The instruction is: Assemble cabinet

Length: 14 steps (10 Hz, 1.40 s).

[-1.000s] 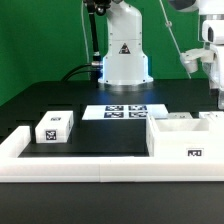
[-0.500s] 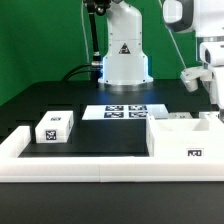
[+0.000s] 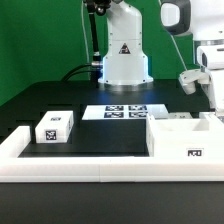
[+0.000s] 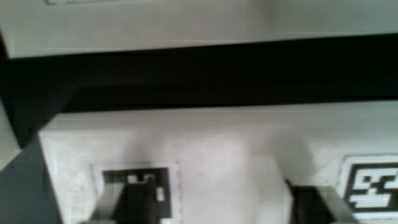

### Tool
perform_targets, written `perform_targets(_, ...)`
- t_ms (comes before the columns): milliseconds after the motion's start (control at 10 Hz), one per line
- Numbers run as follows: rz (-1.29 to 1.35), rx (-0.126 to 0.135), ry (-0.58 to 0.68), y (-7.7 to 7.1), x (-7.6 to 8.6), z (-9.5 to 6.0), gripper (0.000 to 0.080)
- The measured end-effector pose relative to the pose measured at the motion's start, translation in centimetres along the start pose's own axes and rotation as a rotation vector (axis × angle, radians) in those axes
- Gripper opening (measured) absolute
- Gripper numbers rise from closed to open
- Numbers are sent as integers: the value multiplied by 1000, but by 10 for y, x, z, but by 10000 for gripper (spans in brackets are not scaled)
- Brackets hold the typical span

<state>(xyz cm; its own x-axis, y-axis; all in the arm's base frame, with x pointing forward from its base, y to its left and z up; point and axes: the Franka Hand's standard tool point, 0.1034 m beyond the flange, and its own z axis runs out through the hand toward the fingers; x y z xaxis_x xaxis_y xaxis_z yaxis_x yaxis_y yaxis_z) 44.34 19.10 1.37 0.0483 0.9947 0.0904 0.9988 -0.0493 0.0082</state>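
The pincer [image 4: 222, 200] hung low behind the cabinet [image 3: 172, 146], near that box's end toward the exterior view's right. In the blurred wrist view its two dark fingers [image 4: 302, 208] stood apart, with a white tagged face between and beneath them. Whether they pinched anything I could not tell. The cabinet sat on the black table [image 3: 100, 135] just in front of the pincer, compartments open upward, with one square tag on its front wall. Just in front of it ran the long white border rail [image 3: 90, 165]. The marker board [image 3: 125, 111] lay flat, off toward the exterior view's left of the pincer. The small white tagged block [image 3: 53, 127] stood well apart from the pincer, farther that way.
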Motion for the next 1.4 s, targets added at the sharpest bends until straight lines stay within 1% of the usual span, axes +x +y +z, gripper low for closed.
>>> perform_targets(100, 0, 0, 0, 0, 0, 0, 193)
perform_targets(200, 0, 0, 0, 0, 0, 0, 69)
perform_targets(900, -1, 2, -3, 0, 0, -2, 61)
perform_targets(1000, -9, 4, -18, 0, -1, -13, 61)
perform_targets(1100, -15, -1, -34, 0, -4, -29, 61)
perform_targets(1200, -21, -6, -46, -2, -10, -40, 61)
perform_targets(1300, -31, -4, -56, -4, -17, -47, 61)
perform_targets(1400, -41, -8, -61, -5, -26, -52, 61)
